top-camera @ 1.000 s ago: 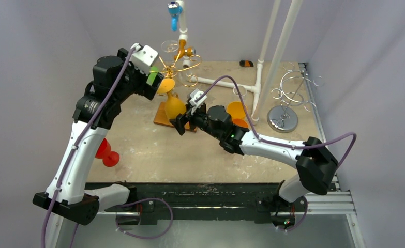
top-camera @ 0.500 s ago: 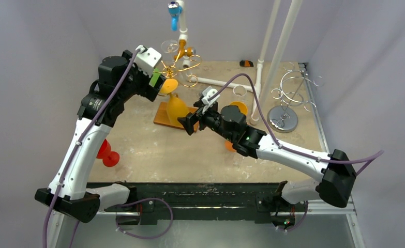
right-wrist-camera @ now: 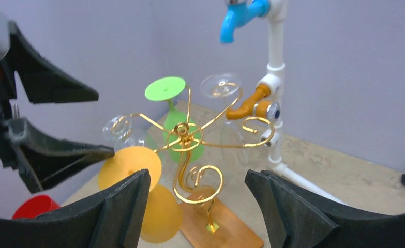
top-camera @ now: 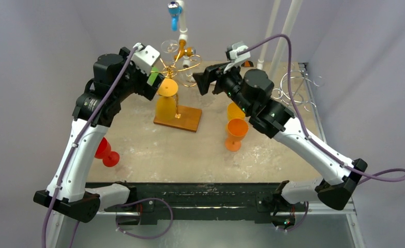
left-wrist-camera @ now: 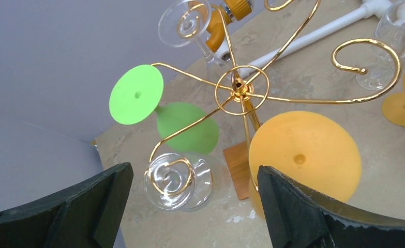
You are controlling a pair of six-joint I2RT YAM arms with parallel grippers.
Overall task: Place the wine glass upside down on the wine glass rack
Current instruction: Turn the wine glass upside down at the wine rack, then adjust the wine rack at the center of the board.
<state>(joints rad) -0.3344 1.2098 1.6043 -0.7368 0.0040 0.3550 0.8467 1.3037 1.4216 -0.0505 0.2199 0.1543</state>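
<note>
**Yellow wine glass (top-camera: 165,106) bowl-down on the gold rack (left-wrist-camera: 240,88), both pairs of fingers spread**

Your task glass hangs upside down from one arm of the rack. Its round foot is on top and its bowl hangs over the rack's wooden base (top-camera: 187,120). From the left wrist you look down on that foot, with a gold arm running along its edge.

Your left fingers (top-camera: 158,81) are spread wide and pinch nothing. They sit high beside the rack, and the yellow foot lies close to one of them. You cannot tell from these views whether it touches.

Your right fingers (top-camera: 204,80) are also apart and empty. They are raised on the other side of the rack and point at it.

A green glass (left-wrist-camera: 187,126) and a clear glass (left-wrist-camera: 177,178) hang bowl-down on neighbouring arms. Behind the rack stands a white pipe with a blue tap (right-wrist-camera: 239,13).

On the desk (top-camera: 153,150), an orange glass (top-camera: 236,132) stands upright below the right arm. A red glass (top-camera: 106,152) stands beside the left arm. A silver rack (top-camera: 288,101) stands at the far right.
</note>
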